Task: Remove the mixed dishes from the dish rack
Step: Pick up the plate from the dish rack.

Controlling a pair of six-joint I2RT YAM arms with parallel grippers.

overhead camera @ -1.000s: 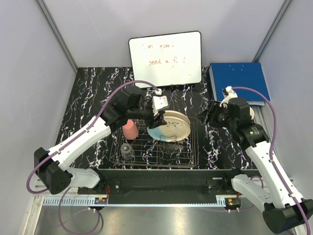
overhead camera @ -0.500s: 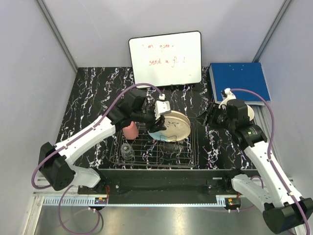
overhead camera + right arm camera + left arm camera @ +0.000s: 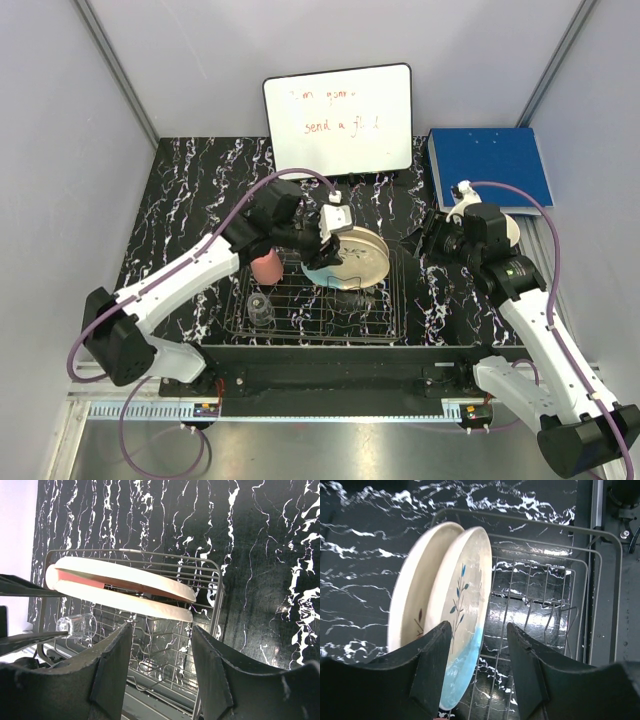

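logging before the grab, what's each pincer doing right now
Left pincer: open, straddling the blue-band plate rim.
Right pincer: open, holding nothing.

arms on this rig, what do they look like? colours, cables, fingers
Both the left arm and right arm have white link shells with black joints and bases. A purple cable loops along each. The left gripper and right gripper have broad matte black fingers.

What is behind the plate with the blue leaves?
A bigger cream plate stands just behind the blue-band plate. Most of its face is covered.
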